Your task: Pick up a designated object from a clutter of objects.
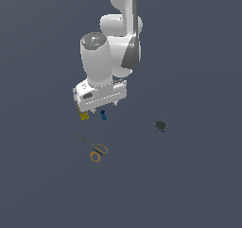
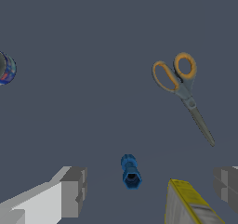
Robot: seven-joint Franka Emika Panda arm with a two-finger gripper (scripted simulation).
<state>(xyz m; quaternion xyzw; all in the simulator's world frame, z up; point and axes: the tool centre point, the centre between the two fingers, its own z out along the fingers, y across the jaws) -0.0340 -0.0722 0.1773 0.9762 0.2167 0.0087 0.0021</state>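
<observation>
- Over the middle of the grey desk, seen from the exterior camera, the white arm reaches down and its tool hangs just above the surface.
- Right below the tool's fingers sits the blue spool, with the yellow-and-white box just beside it toward the exterior view's left.
- Orange-handled scissors lie flat on the desk, nearer the camera than the spool and apart from it, handles toward the viewer.
- Well off to the exterior view's right rests the dark round can, alone.
- No desk edges or corners show in either view.
- At the wrist camera, the tool is spread wide, its grey fingers far apart and holding nothing.
- Between those fingers lies the blue spool, touching neither one.
- Beside it the yellow-and-white box also sits between the fingers, close to the other finger.
- Further out lie the scissors, blades closed, and the can is cut off at the frame edge.
</observation>
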